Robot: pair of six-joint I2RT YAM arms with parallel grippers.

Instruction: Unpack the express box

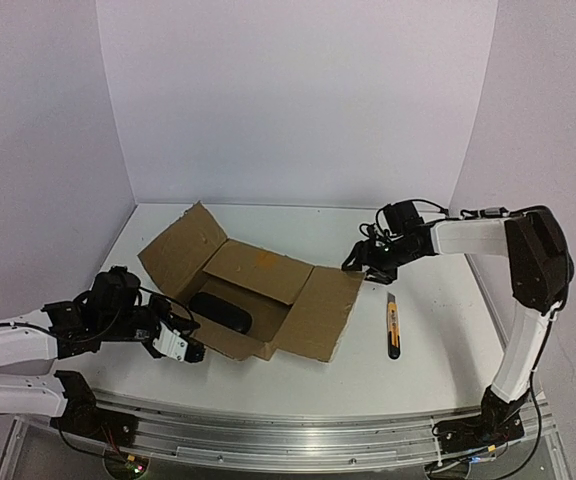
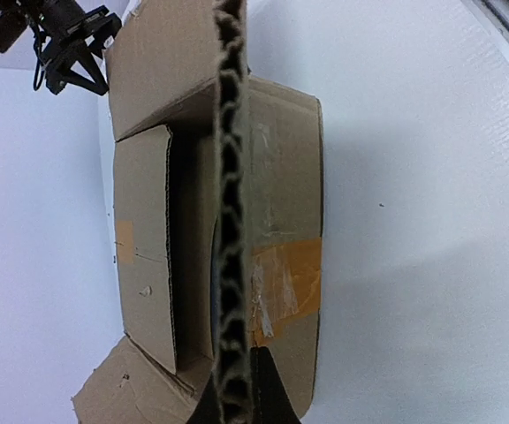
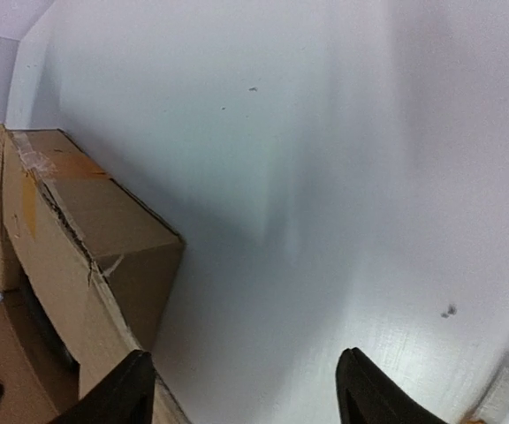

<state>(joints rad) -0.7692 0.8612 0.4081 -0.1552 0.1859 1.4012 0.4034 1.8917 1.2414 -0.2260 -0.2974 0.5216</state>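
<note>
The express box (image 1: 323, 315) lies open mid-table with its brown flaps spread out. A black item (image 1: 220, 309) rests inside it. My left gripper (image 1: 190, 350) is shut on the box's near-left flap; in the left wrist view the flap's corrugated edge (image 2: 231, 177) runs up from between the jaws of the left gripper (image 2: 237, 402). Brownish tape (image 2: 285, 283) crosses the box wall beside it. My right gripper (image 1: 360, 262) hovers open at the far corner of the right flap. In its own view the right gripper (image 3: 250, 393) holds nothing, with the box (image 3: 87, 238) to its left.
A yellow and black utility knife (image 1: 393, 326) lies on the table right of the box, and its tip (image 3: 495, 399) shows by my right fingers. White walls close the table at the back and sides. The right gripper (image 2: 69, 49) shows beyond the box.
</note>
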